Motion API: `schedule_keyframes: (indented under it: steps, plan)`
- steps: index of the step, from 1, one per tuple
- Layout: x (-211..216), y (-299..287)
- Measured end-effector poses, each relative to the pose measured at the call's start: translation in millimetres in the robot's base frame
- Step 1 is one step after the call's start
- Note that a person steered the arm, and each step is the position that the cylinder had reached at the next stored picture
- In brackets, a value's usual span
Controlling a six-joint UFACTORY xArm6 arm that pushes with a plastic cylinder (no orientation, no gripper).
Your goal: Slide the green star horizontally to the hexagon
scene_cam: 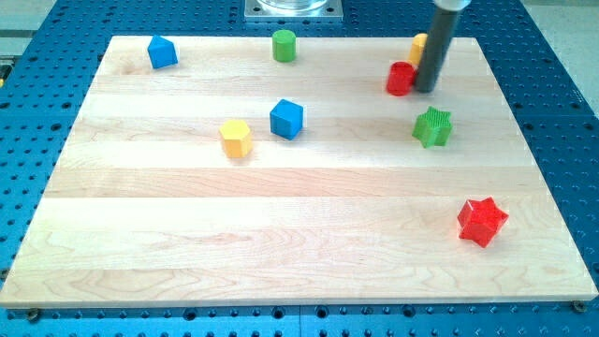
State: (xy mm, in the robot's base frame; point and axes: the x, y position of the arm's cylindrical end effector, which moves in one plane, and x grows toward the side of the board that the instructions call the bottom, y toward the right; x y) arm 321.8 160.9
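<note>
tip (424,90) of dark rod, no jaws to see, sits just beyond small green wooden star (432,126), beside red cylinder block (401,79). yellow wooden hexagon (236,138) far toward view's left; push must start from star's right side.

On the board (309,271), the blue triangular block (162,51) sits at the far left and the green cylinder (284,45) at the far middle. Far right, the red cylinder (400,79) lies just left of my tip (426,90), with a yellow block (417,45) partly hidden behind the rod. The green star (432,126) lies just nearer than the tip. Well to its left is the blue cube (287,119), and the yellow hexagon (236,138) is close beside the cube's left. The red star (482,222) lies near right.
</note>
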Motion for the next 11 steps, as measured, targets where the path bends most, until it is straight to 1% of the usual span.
schedule_keyframes:
  steps: [1, 2, 3, 4, 5, 6, 7, 8, 9, 10, 11]
  plan:
    - [17.0, 8.6]
    - [24.1, 70.5]
    - [74.4, 53.0]
    - [99.1, 14.1]
    - [105.5, -51.4]
    - [71.9, -8.8]
    - [92.4, -68.1]
    - [126.7, -143.3]
    - [136.5, -210.1]
    - [177.6, -217.7]
    - [160.1, -243.2]
